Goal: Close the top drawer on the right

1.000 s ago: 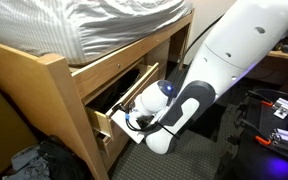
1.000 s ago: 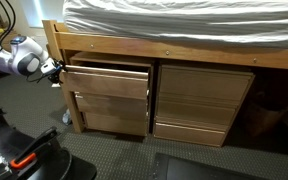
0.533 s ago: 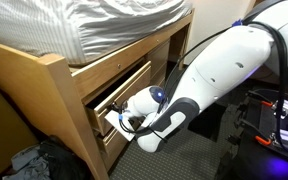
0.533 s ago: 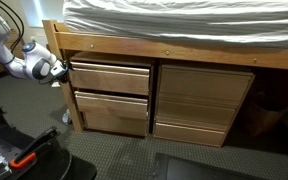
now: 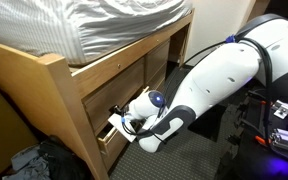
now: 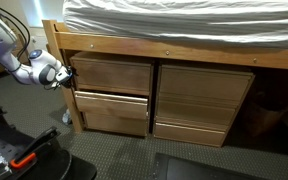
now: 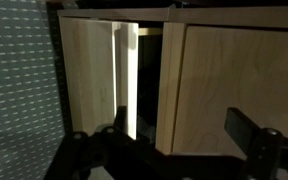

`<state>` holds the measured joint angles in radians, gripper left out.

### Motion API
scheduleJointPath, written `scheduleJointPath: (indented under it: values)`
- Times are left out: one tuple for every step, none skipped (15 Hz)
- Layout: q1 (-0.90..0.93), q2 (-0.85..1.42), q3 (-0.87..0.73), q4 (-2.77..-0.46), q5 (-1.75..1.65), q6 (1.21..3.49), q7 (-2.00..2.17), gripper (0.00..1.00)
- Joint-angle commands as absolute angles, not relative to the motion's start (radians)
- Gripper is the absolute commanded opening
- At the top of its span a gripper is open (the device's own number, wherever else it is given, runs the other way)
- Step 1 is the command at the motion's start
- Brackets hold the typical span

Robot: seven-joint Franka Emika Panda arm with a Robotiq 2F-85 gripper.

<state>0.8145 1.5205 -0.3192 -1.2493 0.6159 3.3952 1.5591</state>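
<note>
Top drawer front was noted directly ahead of claw, apparently spread; slide axis ran inward.

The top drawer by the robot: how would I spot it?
Under the bed rail sit two stacks of drawers. The top drawer heads the stack nearest the corner post. Unlike its neighbours, it has the end effector at its edge.

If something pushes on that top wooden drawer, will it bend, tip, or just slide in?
Likely stiff: the top drawer looks like flat wood panels. Boxed in by the bed frame, it should slide straight rather than tip. Its smooth, handle-less front might let a pusher skid.
</note>
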Motion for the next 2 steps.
scheduleJointPath:
  values:
    - [0.814, 1.521, -0.319, -1.248, 0.616, 3.394, 1.559, 1.00]
    - [0.814, 1.521, -0.319, -1.247, 0.616, 3.393, 1.559, 1.00]
